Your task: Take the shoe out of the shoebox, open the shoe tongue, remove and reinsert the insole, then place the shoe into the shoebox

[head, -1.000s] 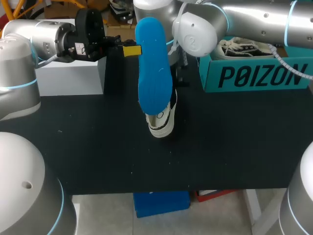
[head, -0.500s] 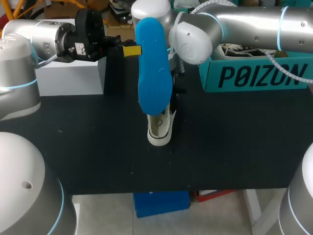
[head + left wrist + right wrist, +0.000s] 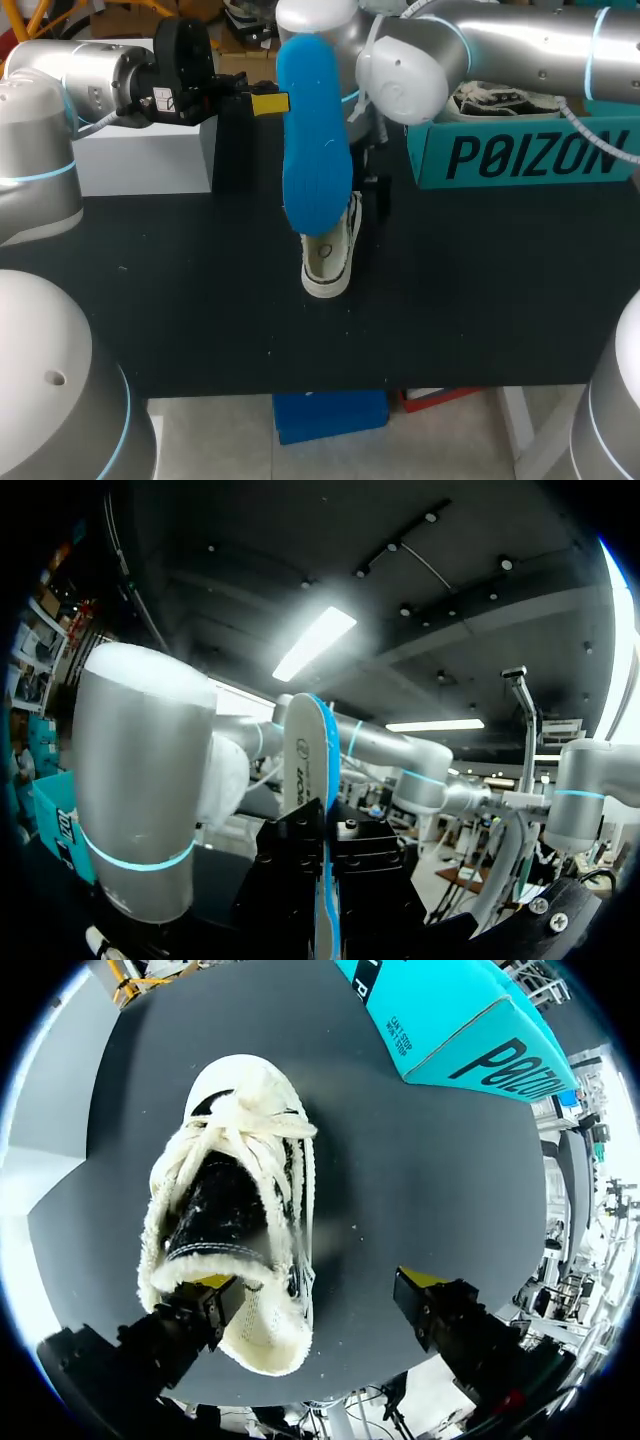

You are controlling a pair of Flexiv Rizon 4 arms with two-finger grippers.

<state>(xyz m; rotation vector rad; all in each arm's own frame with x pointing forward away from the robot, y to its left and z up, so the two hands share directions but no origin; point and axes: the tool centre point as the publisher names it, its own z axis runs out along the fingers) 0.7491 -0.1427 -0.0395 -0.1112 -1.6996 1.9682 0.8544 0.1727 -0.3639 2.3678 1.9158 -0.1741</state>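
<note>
A white lace-up shoe (image 3: 328, 256) stands on the black table (image 3: 180, 300), heel toward the front edge. In the right wrist view the shoe (image 3: 235, 1210) shows its open mouth and loose laces. My right gripper (image 3: 320, 1295) hangs open over it, one finger by the heel and the other over bare table. The blue insole (image 3: 314, 150) is held upright above the shoe, and my left gripper (image 3: 266, 102) is shut on its edge. In the left wrist view the insole (image 3: 305, 750) rises from between that gripper's black fingers (image 3: 290, 855). The teal shoebox (image 3: 520, 150) stands at the back right.
A second white shoe (image 3: 490, 97) lies inside the shoebox. A white box (image 3: 140, 160) stands at the back left, under my left arm. Bare tabletop stretches left, right and in front of the shoe.
My right gripper has opened and let go of the shoe, which settled a little toward the front. The left gripper and insole stayed put.
</note>
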